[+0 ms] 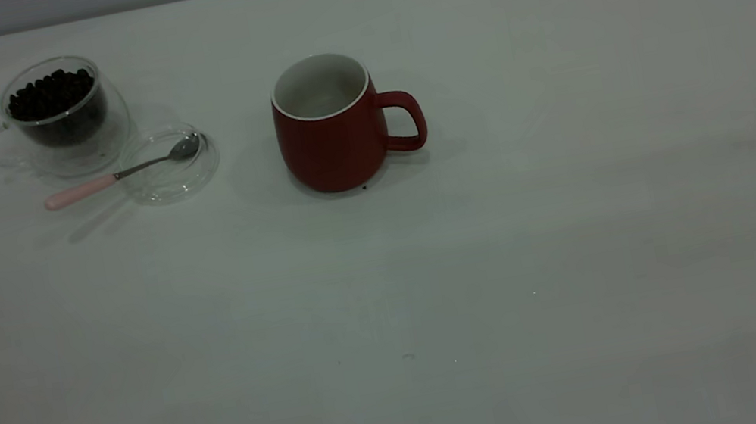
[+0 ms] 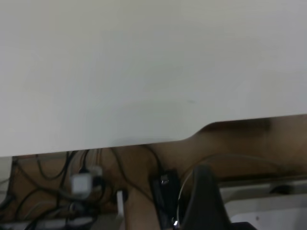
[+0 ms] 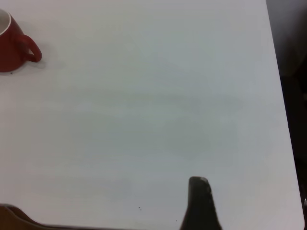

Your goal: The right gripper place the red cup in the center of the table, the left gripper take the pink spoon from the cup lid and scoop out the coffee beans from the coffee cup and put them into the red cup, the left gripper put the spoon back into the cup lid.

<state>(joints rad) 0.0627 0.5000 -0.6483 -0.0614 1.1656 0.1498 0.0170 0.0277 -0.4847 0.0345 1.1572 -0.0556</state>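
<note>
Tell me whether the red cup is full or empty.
Empty: the red cup stands upright, and the exterior view shows only its bare white inside, no beans.

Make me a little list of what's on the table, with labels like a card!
red cup: upright, looks empty, handle toward the right arm's side
coffee cup: holds coffee beans
cup lid: right beside the coffee cup
pink spoon: bowl in the lid, handle sticking out
table: white
grippers: neither is near the cups

We find no legible text, label, brand, number or sign in any view; the red cup (image 1: 334, 144) and the table (image 1: 577, 209) carry no markings we can read.
</note>
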